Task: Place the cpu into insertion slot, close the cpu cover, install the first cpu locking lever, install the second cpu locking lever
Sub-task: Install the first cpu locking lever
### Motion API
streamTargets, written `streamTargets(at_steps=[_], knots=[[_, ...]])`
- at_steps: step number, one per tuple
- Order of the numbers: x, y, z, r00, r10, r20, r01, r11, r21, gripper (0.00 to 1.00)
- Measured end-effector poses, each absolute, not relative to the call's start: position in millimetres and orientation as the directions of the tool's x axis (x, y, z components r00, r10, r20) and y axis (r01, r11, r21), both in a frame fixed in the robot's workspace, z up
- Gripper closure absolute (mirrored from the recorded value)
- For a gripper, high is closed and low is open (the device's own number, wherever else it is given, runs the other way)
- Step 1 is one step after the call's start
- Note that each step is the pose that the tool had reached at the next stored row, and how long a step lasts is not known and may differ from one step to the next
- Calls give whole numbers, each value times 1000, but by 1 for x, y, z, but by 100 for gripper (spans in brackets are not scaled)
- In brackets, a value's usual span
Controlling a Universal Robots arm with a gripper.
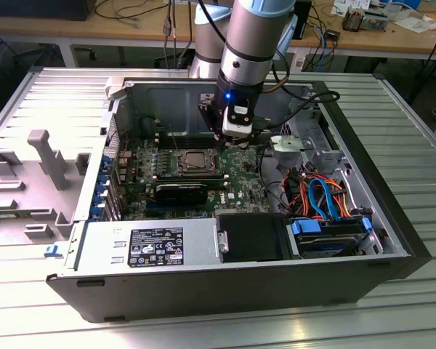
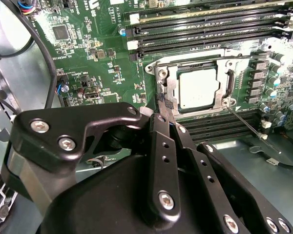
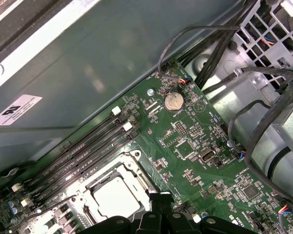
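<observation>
The cpu [image 2: 198, 87] lies flat in the insertion slot [image 2: 219, 113] on the green motherboard [image 2: 97, 44], its silver-grey top showing. The cpu cover [image 2: 169, 84] lies down around it as a silver frame. One thin wire locking lever [image 2: 245, 121] juts out from a socket corner over the memory slots. My gripper [image 2: 165, 102] is shut, its black fingertips pressed together at the cover's edge beside the cpu, with nothing seen between them. From outside, the gripper [image 1: 231, 142] hangs just to the exterior view's right of the cpu [image 1: 196, 160]. The first wrist view also shows the cpu [image 3: 116, 197].
Long black memory slots [image 2: 205, 34] flank the socket on both sides. Black cables [image 3: 244, 122] run along the metal case wall [image 1: 171, 109]. A power supply box [image 1: 149, 247] and drive bay with blue and orange wires [image 1: 323, 196] fill the case's near side.
</observation>
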State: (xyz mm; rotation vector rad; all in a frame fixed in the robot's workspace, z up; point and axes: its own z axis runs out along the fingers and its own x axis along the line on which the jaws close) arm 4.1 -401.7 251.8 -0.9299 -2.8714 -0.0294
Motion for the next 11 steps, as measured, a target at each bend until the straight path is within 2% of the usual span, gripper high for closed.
streamTargets(at_steps=[11], knots=[[4,-402,252,-815,566,123,568,822,-19,89]])
